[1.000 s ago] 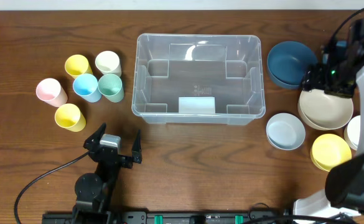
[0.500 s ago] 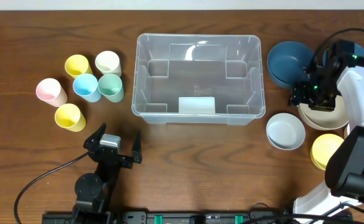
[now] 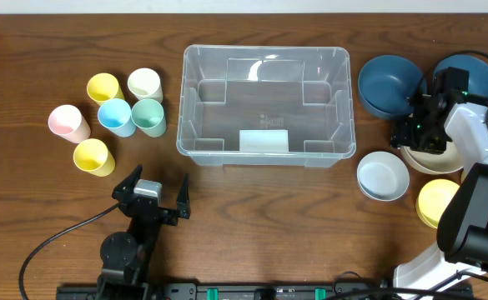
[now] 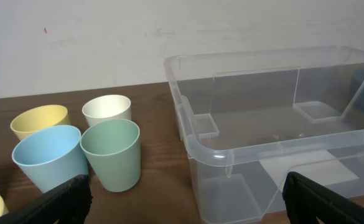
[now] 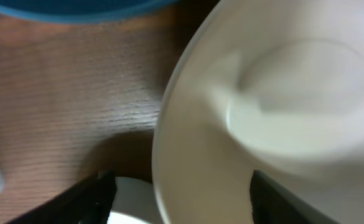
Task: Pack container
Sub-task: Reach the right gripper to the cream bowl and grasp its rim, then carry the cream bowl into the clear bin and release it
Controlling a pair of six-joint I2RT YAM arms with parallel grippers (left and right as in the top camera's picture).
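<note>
A dark brown wood-grain table (image 3: pixel 310 217) fills the overhead view, evenly lit. Behind its far edge stands a plain white wall (image 4: pixel 107 37), faintly scuffed, with one small red speck (image 4: pixel 45 29).

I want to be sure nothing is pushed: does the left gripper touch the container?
Apart. The overhead view shows a strip of bare table between the open left gripper and the near wall of the container.

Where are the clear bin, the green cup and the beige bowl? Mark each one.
clear bin (image 3: pixel 185 100): overhead view, left rim.
green cup (image 4: pixel 112 158): left wrist view, outer side.
beige bowl (image 5: pixel 281 93): right wrist view, inside hollow.
</note>
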